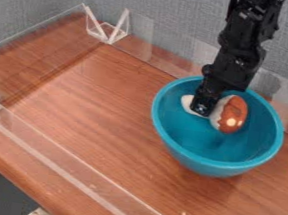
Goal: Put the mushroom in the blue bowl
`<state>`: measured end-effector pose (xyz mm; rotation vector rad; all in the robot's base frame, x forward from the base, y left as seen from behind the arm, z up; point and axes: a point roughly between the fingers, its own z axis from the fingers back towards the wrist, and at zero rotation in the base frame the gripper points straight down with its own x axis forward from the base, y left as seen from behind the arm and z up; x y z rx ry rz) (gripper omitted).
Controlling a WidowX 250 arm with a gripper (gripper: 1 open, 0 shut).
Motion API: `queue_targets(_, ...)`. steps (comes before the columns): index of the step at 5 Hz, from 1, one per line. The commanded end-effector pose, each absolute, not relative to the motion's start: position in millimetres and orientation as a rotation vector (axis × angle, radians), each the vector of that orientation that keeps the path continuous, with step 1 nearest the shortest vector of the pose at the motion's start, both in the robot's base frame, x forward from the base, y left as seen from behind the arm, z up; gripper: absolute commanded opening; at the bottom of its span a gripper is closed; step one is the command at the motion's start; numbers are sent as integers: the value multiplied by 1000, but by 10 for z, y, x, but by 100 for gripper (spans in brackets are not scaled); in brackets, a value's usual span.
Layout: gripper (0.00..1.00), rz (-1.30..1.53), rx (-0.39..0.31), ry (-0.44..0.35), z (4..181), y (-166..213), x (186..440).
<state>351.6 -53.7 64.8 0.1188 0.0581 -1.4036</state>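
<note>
The pincer (pixel 212 105) points straight down into the blue bowl (pixel 183 135), and it is pinching the mushroom (pixel 227 112). The white stem sits between its fingers, and the red-orange cap sticks out just to one side, toward the right-hand wall of the bowl.

What could go wrong? The mushroom is inside the bowl but not let go yet. If the pincer lifts while it is squeezed tight, the mushroom will ride back up and out. If the fingers open only a little, the stem might stick to them and get dragged up too. If the arm swings sideways, it could bump the bowl's wall and push the bowl across the wooden table (pixel 93 102).

I cannot tell if the mushroom is touching the bottom or hanging just above it.
</note>
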Motion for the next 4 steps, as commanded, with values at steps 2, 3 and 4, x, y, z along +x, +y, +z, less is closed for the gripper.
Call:
queue_targets(2,0,-1403,154,9,850,-515,3607)
queue_targets(3,0,-1408,156,13,863,-509,3599)
queue_targets(4,0,-1412,156,16,877,-503,3592)
